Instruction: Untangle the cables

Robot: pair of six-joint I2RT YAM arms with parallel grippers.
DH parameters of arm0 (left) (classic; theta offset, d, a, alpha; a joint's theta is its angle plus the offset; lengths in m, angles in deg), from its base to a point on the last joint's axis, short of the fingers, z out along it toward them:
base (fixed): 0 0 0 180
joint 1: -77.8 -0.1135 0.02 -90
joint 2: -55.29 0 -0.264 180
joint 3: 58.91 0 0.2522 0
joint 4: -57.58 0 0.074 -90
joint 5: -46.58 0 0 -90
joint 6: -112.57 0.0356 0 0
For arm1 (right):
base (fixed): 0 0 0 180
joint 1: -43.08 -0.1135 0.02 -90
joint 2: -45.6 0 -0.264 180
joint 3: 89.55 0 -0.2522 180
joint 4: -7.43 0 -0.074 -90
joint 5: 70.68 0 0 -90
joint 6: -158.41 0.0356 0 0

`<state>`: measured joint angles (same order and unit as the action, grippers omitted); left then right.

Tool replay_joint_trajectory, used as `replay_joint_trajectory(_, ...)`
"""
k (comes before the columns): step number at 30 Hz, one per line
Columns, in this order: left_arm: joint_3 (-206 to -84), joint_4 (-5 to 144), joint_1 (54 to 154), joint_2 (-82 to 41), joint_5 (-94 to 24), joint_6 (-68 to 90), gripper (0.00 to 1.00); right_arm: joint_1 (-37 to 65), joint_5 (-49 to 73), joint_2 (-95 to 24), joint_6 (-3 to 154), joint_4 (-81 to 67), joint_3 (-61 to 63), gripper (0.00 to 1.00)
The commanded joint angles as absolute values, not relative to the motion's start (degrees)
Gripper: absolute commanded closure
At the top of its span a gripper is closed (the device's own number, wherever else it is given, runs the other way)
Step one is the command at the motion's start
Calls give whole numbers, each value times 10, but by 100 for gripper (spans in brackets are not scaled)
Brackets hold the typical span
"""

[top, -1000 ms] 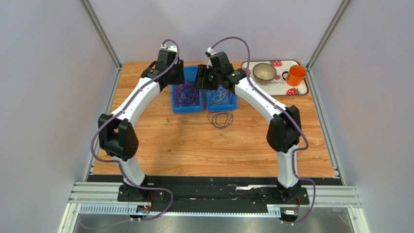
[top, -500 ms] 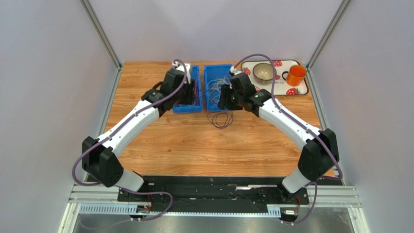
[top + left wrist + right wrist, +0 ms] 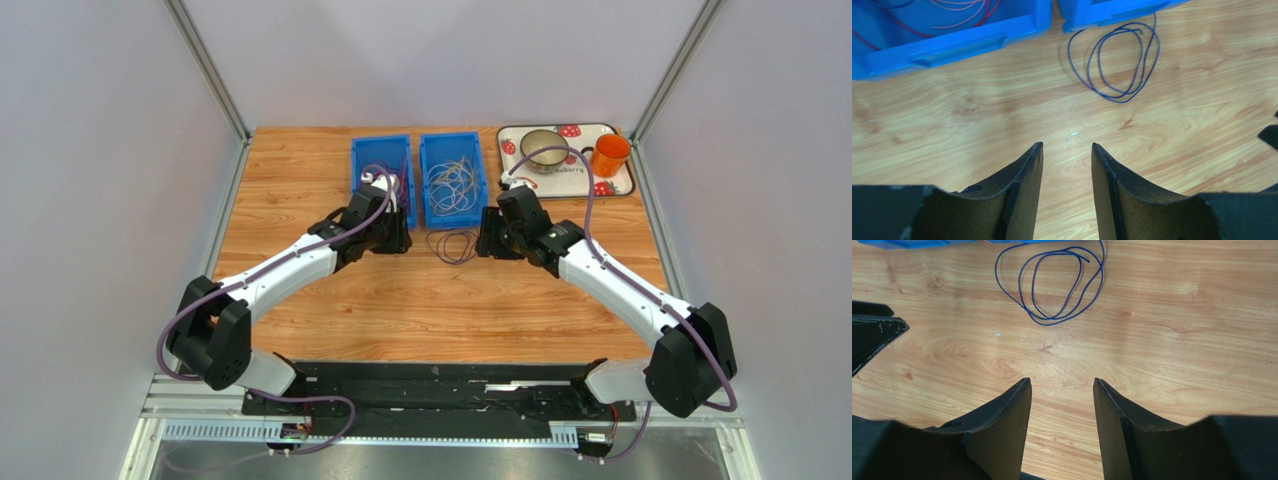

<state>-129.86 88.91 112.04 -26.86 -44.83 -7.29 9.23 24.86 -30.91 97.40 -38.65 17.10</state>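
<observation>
A dark blue-purple cable (image 3: 455,245) lies in loose loops on the wood just in front of the two blue bins; it also shows in the left wrist view (image 3: 1117,62) and the right wrist view (image 3: 1062,285). The left bin (image 3: 358,170) holds dark red and purple cables (image 3: 959,10). The right bin (image 3: 427,165) holds pale cables (image 3: 455,185). My left gripper (image 3: 400,238) is open and empty, left of the loose cable. My right gripper (image 3: 483,240) is open and empty, right of it. Both sets of fingers hang over bare wood.
A white strawberry-print tray (image 3: 620,185) at the back right carries a bowl (image 3: 544,148) and an orange mug (image 3: 608,155). Metal frame posts stand at the back corners. The table's wood (image 3: 450,310) stretches toward the arm bases.
Both arms have pulled back from above the bins toward the near side and lowered. The grippers now flank the loose cable on the wood. The cable has not moved.
</observation>
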Motion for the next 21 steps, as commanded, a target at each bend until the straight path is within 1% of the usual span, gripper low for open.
replay_joint_trajectory(1, -1289, 783, 1130, -300, -410, -126, 51, 94, 247, -285, 986, -353, 188, 48)
replay_joint_trajectory(11, -1294, 686, 1143, -403, -402, -193, 50, 93, 255, -246, 981, -356, 211, 48)
replay_joint_trajectory(21, -1317, 668, 1146, -467, -425, -218, 50, 94, 256, -238, 976, -358, 209, 48)
